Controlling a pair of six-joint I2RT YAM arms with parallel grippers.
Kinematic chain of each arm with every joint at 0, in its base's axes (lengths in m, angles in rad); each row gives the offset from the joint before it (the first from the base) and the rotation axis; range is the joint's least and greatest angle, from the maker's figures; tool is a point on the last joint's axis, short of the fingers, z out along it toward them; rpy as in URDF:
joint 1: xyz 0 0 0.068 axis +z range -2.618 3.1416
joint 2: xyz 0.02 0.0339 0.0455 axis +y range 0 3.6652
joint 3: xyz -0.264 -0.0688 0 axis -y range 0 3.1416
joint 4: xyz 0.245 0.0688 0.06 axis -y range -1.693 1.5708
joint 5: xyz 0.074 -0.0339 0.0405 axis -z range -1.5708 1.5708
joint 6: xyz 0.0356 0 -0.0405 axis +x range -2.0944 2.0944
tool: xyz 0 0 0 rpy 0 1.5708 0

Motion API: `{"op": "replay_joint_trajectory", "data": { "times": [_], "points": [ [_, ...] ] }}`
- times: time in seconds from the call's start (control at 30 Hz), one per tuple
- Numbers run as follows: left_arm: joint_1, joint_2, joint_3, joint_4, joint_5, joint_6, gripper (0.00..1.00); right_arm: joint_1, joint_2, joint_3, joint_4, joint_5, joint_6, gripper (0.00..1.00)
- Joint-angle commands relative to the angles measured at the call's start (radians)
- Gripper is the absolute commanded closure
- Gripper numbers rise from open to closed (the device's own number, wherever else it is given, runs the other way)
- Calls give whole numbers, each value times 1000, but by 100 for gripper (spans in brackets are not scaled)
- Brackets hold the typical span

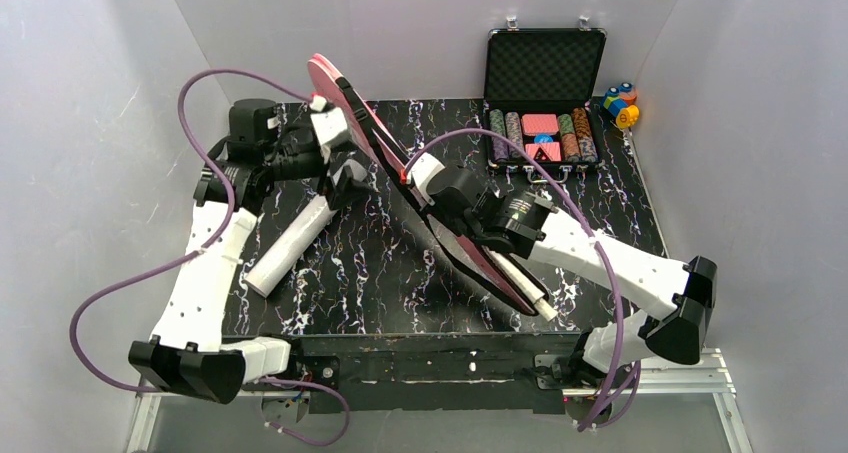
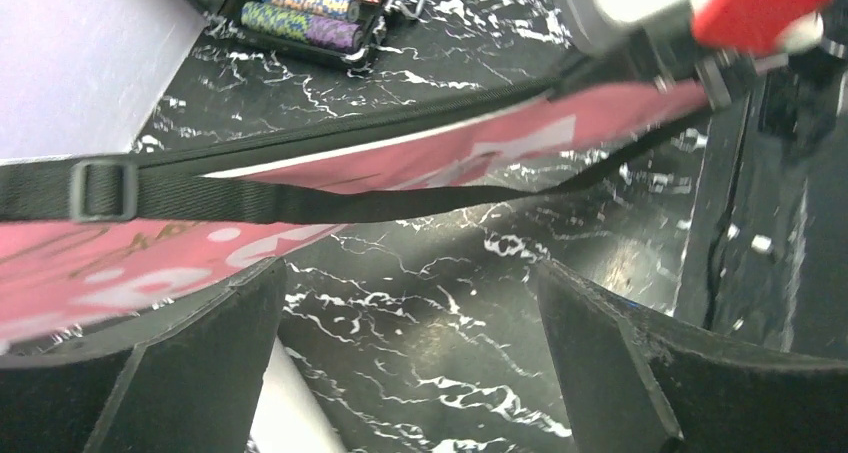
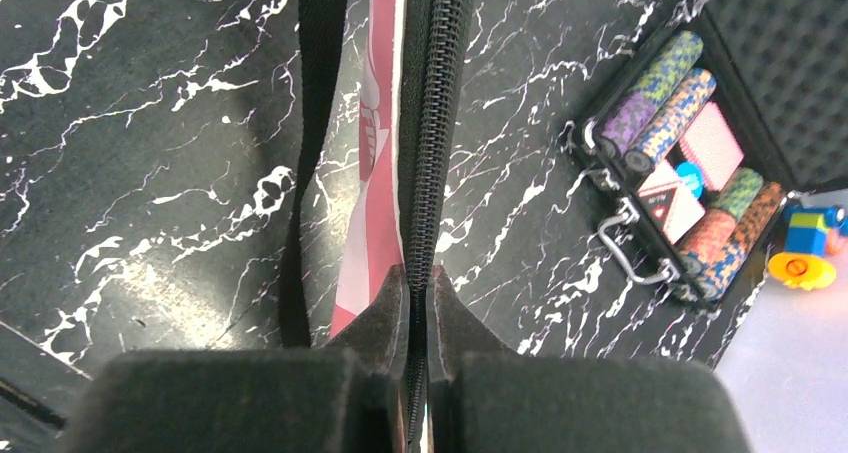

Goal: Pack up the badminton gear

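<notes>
The right gripper [image 3: 418, 273] is pinched tight on the zipper edge [image 3: 425, 123] of the pink bag [image 1: 325, 78], which is held up on edge diagonally above the counter [image 1: 400, 273]; the left gripper [image 2: 410, 303] gapes wide just beside it, holding nothing; with only that one thin pinch bearing it, the bag could twist or topple; the white tube [image 1: 290, 243] lies outside, left of the bag, unpacked

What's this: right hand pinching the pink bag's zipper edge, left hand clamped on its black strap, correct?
Not the left: the left wrist view shows the left hand open, black strap not gripped. The right hand does pinch the pink bag by its zipper edge.
</notes>
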Motion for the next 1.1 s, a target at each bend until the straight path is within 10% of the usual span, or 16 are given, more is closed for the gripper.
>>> {"op": "replay_joint_trajectory", "data": {
  "times": [0.0, 0.33, 0.7, 0.93, 1.07],
  "points": [
    [1, -106, -76, -74, 134, 398, 2, 20, -62, -15, 175, 49, -114, 99],
    [-14, -243, -180, -14, 189, 697, 2, 80, -18, -29, 208, 98, -184, 99],
    [-123, -129, -178, -74, 113, 682, 2, 164, 43, 0, 247, 164, -212, 99],
    [-126, 18, -28, -517, 100, 975, 2, 197, 31, -11, 278, 188, -221, 99],
    [-126, 43, -30, -507, 98, 967, 2, 214, 31, -7, 283, 200, -236, 99]
  ]
}}
